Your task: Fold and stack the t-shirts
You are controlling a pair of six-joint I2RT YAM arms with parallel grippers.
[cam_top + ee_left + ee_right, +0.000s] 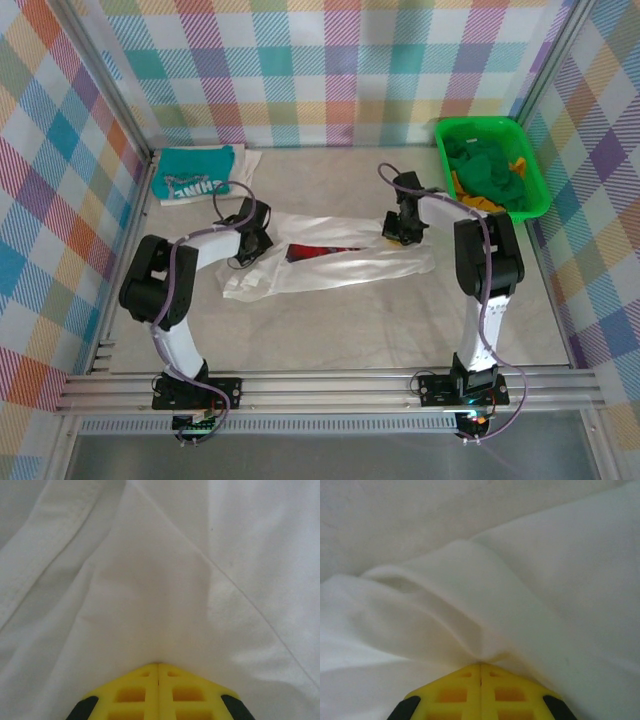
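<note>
Nearest us, the white t-shirt [350, 268] lies across the middle of the table [400, 330]. Its long axis runs left to right, with the left end a little nearer the arms than the right. It is drawn into a long band, and its red-and-dark print shows left of centre. We cannot tell which end is the neck.

From above we see the whole shirt and both arms bent down onto its far edge. The left claw [250, 240] is near the left end and the right claw [403, 228] near the right end, but the fingertips are too small to read there. The wrist cameras give what the top one lacks. The left claw's yellow fingers [132, 696] are pressed together with no gap, a flat peak of white cloth rising from their tip and a stitched hem crossing the upper left. The right claw's yellow fingers [452, 696] are likewise closed tight, with a rumpled fold of white cloth pinched at their tip.

Farther back, the teal t-shirt [195, 172] sits folded in the far left corner, white lettering along its near edge, well apart from the white one. In the far right corner a green basket [478, 122] holds green cloth.
</note>
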